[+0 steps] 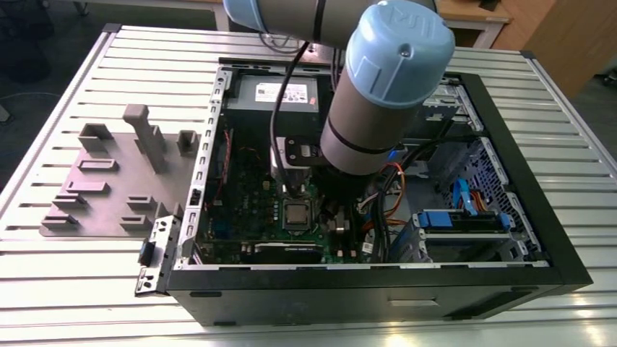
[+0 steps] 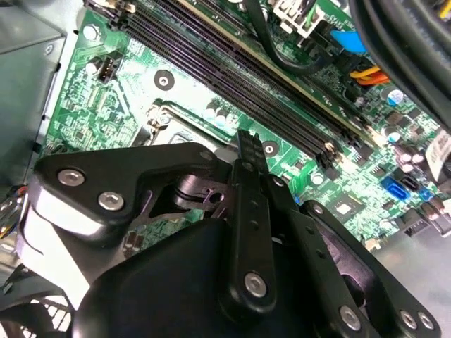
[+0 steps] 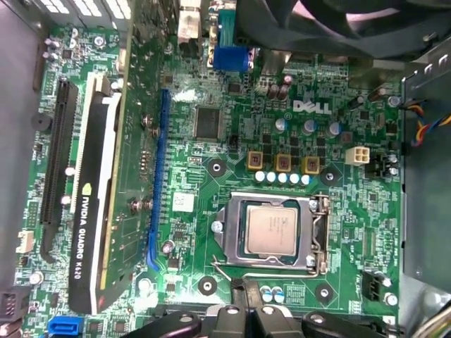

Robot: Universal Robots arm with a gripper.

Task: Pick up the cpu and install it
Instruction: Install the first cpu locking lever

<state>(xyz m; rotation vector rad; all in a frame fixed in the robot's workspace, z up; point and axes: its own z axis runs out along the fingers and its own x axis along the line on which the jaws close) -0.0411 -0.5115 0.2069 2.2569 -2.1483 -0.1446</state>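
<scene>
The hand [image 2: 239, 151] is hanging inside the open computer case [image 1: 540, 238], low over the green motherboard [image 3: 232, 151]. In the second wrist view its black linkage is crowding the lower half of the frame, and a single dark finger [image 2: 248, 165] is pointing up toward the middle; whether the fingers are spread or closed cannot be told, and nothing is visibly held between them. In the first wrist view the fingertips [image 3: 238, 285] are peeking in at the bottom centre, just beside the socket's edge.

The cpu [image 3: 276, 230] is lying flat in its socket at the lower centre-right of the first wrist view, its silver top facing up, ringed by the metal socket frame [image 3: 320, 236]. In the exterior view it is sitting at the frame's centre [image 1: 295, 213], just below the arm [image 1: 371, 108], which is blocking the board behind it.

A graphics card [image 3: 95, 211] is standing along the left of the first wrist view, well apart from the socket. Farther off in the exterior view, a grey fixture plate [image 1: 106, 188] is resting on the slatted surface [image 1: 87, 289] at left.
</scene>
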